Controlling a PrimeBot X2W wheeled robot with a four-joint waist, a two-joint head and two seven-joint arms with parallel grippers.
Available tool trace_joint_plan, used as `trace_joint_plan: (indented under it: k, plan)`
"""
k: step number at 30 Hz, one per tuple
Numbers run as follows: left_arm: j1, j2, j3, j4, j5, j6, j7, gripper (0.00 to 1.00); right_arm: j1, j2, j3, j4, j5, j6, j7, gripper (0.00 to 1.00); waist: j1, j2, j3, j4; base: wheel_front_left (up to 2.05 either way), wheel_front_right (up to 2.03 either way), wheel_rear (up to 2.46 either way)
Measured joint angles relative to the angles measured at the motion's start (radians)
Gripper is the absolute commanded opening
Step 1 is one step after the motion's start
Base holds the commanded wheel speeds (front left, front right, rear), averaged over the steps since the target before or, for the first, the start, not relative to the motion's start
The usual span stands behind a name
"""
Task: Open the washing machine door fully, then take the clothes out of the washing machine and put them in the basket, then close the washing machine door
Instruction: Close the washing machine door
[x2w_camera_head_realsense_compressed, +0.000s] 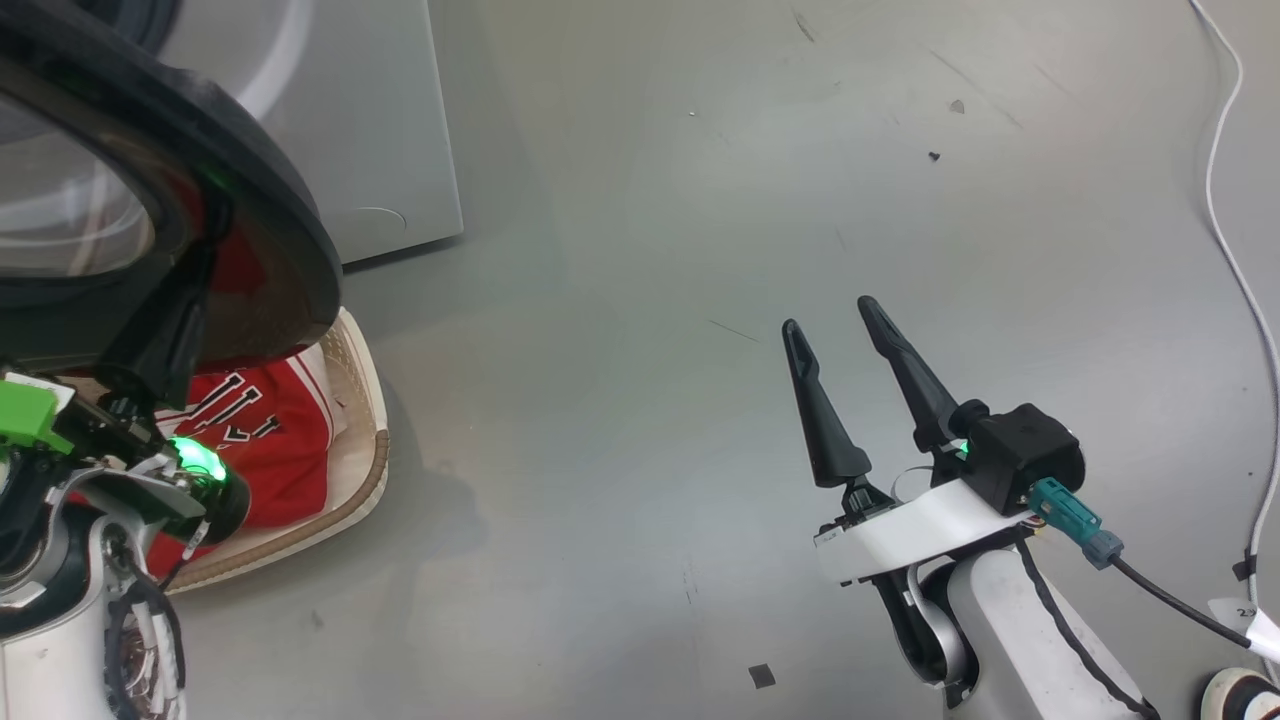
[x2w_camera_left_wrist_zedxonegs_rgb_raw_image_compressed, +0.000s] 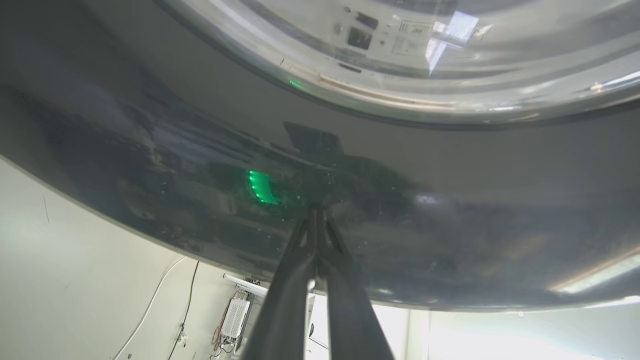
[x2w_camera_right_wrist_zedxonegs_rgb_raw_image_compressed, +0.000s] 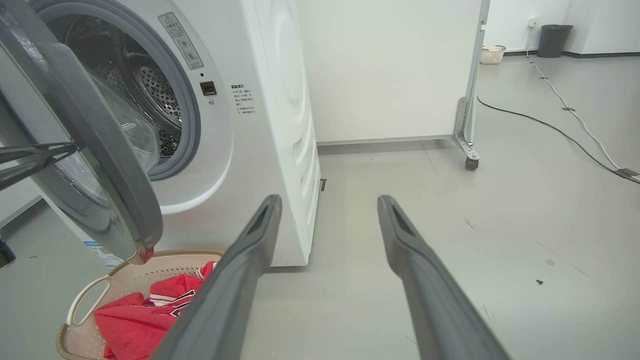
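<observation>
At the far left of the head view, the door (x2w_camera_head_realsense_compressed: 250, 200) of the washing machine (x2w_camera_head_realsense_compressed: 380, 130) hangs swung out from the front, its wide black rim over the basket (x2w_camera_head_realsense_compressed: 372, 470). The left gripper (x2w_camera_head_realsense_compressed: 190, 290) reaches up to that rim with its two fingers pressed together, clenched on nothing. In the left wrist view the tips of the left gripper (x2w_camera_left_wrist_zedxonegs_rgb_raw_image_compressed: 316, 212) touch the glossy black face of the door (x2w_camera_left_wrist_zedxonegs_rgb_raw_image_compressed: 150, 165), near the edge of its clear glass.

Below the door, the basket sits on the floor (x2w_camera_head_realsense_compressed: 650, 300) just in front of the washing machine. The red clothes (x2w_camera_head_realsense_compressed: 270, 450) lie inside it, white and dark trim facing up.

In the right wrist view the door (x2w_camera_right_wrist_zedxonegs_rgb_raw_image_compressed: 100, 165) stands partly open, with the steel drum (x2w_camera_right_wrist_zedxonegs_rgb_raw_image_compressed: 155, 90) visible behind it. The basket (x2w_camera_right_wrist_zedxonegs_rgb_raw_image_compressed: 90, 295) holding the clothes (x2w_camera_right_wrist_zedxonegs_rgb_raw_image_compressed: 130, 325) lies under the door's lower edge, close against the white washing machine (x2w_camera_right_wrist_zedxonegs_rgb_raw_image_compressed: 270, 125).

Further right, the right gripper (x2w_camera_head_realsense_compressed: 828, 313) hovers above the floor, well apart from the basket, fingers spread and holding nothing. The right wrist view shows the right gripper (x2w_camera_right_wrist_zedxonegs_rgb_raw_image_compressed: 330, 200) with the same wide gap. At the far right a white cable (x2w_camera_head_realsense_compressed: 1212, 190) runs along the floor.
</observation>
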Motion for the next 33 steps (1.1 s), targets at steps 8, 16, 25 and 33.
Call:
trace_joint_plan:
  k: [8, 16, 25, 33]
  plan:
    - [-0.01, -0.004, -0.044, 0.032, 0.014, 0.0, 0.001, 0.0, -0.001, 0.0, -0.02, 0.003, -0.016, 0.001, 0.0, 1.0, 0.0, 0.0, -0.017, 0.042, 0.0, 0.0, 0.0]
    - [0.023, -0.005, -0.095, 0.06, 0.074, -0.03, 0.006, 0.0, -0.002, 0.0, -0.033, 0.024, -0.037, 0.014, 0.0, 1.0, 0.0, 0.0, -0.042, 0.105, 0.0, 0.0, 0.0]
    - [0.14, 0.05, -0.194, 0.066, 0.266, -0.125, 0.009, 0.0, -0.002, 0.0, -0.043, 0.066, -0.052, 0.046, 0.0, 1.0, 0.0, 0.0, -0.093, 0.198, 0.0, 0.0, 0.0]
    - [0.221, 0.141, -0.291, 0.074, 0.508, -0.219, -0.036, 0.0, 0.013, -0.003, -0.083, 0.086, -0.056, 0.054, 0.0, 1.0, 0.0, 0.0, -0.159, 0.282, 0.0, 0.0, 0.0]
